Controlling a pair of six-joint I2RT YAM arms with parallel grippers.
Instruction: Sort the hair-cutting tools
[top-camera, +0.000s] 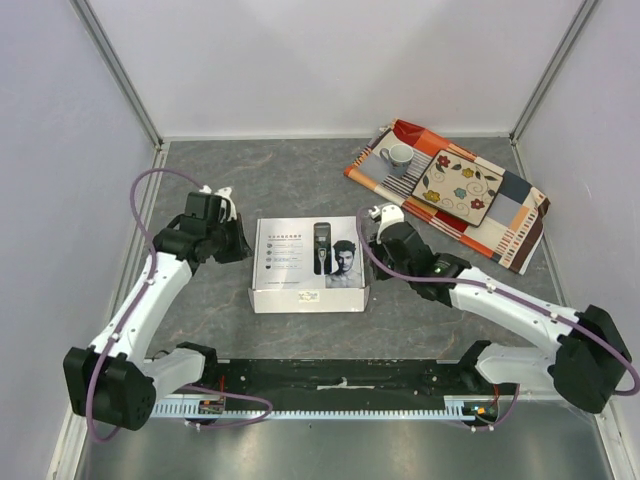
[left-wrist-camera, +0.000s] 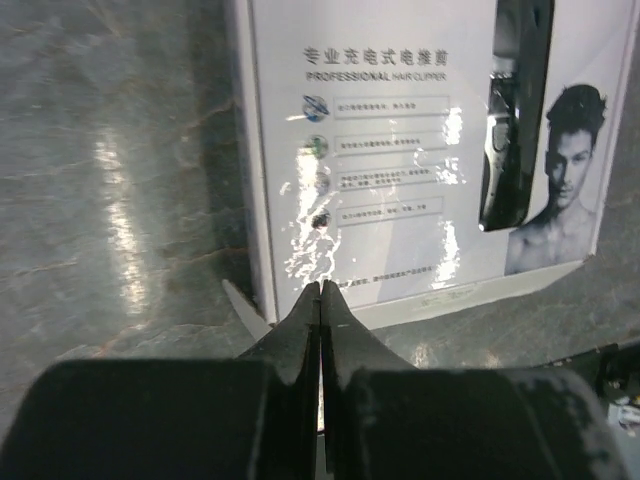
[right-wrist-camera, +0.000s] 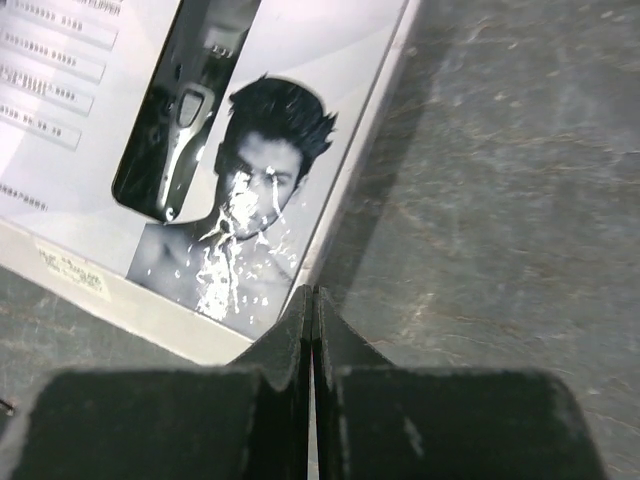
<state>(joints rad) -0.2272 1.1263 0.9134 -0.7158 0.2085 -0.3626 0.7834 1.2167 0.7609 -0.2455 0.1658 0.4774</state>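
A closed white cardboard box (top-camera: 308, 263), printed with a clipper and a man's face, lies flat in the middle of the table. It also shows in the left wrist view (left-wrist-camera: 420, 150) and the right wrist view (right-wrist-camera: 200, 150). The real clipper, comb attachments and cable are out of view. My left gripper (top-camera: 238, 240) is shut and empty, just off the box's left edge; its fingertips (left-wrist-camera: 321, 292) point at the box's near left corner. My right gripper (top-camera: 377, 238) is shut and empty at the box's right edge, its tips (right-wrist-camera: 313, 295) over the near right corner.
A patterned tray (top-camera: 455, 190) with a small grey cup (top-camera: 399, 156) lies at the back right. White walls with metal corner posts enclose the grey table (top-camera: 300, 180). The arms' black base rail (top-camera: 340, 385) runs along the near edge.
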